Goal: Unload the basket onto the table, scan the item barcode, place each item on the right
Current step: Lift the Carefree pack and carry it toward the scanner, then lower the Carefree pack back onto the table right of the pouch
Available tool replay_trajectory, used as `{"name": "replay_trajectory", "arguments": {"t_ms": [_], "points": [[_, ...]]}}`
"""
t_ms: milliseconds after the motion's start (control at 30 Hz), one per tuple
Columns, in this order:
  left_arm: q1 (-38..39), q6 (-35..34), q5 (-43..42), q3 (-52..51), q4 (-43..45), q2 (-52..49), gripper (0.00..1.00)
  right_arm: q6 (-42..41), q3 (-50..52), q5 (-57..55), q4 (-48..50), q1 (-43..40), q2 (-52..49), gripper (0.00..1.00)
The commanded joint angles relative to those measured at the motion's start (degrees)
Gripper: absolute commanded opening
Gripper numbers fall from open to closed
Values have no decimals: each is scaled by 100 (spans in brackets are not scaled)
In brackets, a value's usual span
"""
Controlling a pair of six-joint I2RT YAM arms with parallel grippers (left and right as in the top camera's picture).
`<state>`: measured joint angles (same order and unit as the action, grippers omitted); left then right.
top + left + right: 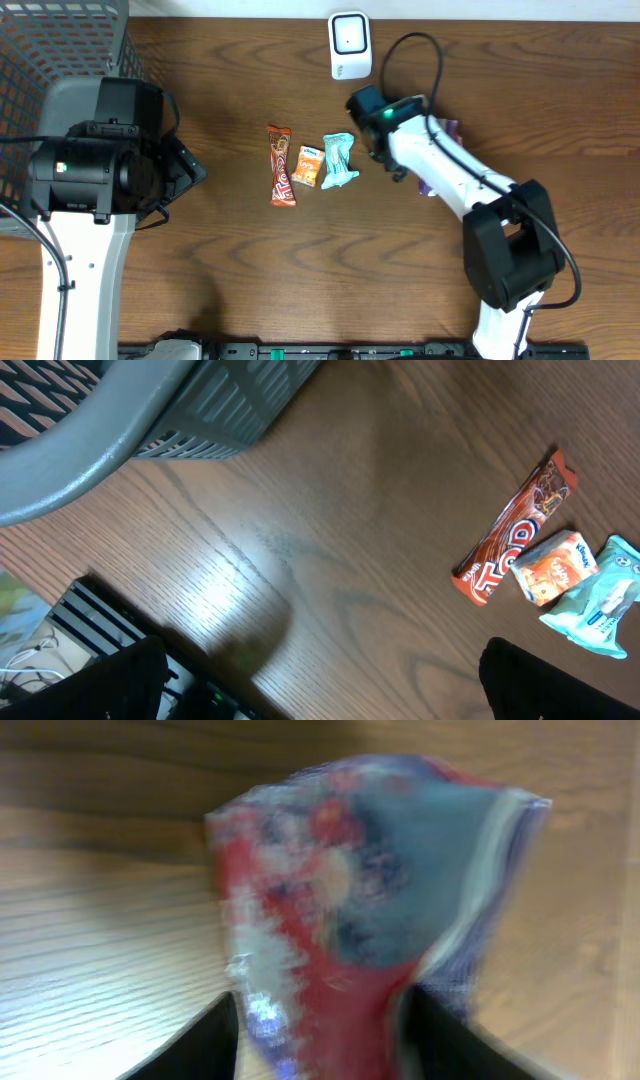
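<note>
Now blurry pkt (365,890) sits btwn jaws of right gripper (320,1010).

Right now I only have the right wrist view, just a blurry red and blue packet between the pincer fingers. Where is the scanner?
Observer: The white barcode scanner stands near the table's far edge, just beyond the right pincer.
Operator: Any other items out there?
Observer: Three lie in a row toward the left arm's side: a teal packet, a small orange packet, then a red Top bar.
Operator: And the left arm?
Observer: The left pincer is open with nothing in it, beside the grey basket.
</note>
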<state>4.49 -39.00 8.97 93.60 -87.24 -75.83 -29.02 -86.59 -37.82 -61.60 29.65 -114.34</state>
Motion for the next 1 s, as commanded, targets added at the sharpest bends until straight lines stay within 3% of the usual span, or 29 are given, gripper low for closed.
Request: {"name": "replay_trajectory", "arguments": {"t_ms": [0, 100, 500, 733, 967], "points": [[-31, -55, 72, -4, -35, 70, 99, -48, -17, 284, 122, 356, 76, 70], [-31, -55, 72, -4, -35, 70, 99, -48, -94, 356, 120, 555, 76, 82], [-31, -55, 72, -4, -35, 70, 99, 905, -1451, 2736, -168, 466, 85, 99], [-31, -55, 72, -4, -35, 70, 99, 1246, -2413, 3088, -708, -31, 85, 99], [-31, -55, 72, -4, -35, 70, 99, 1342, -2385, 3091, -962, -697, 83, 99]]}}
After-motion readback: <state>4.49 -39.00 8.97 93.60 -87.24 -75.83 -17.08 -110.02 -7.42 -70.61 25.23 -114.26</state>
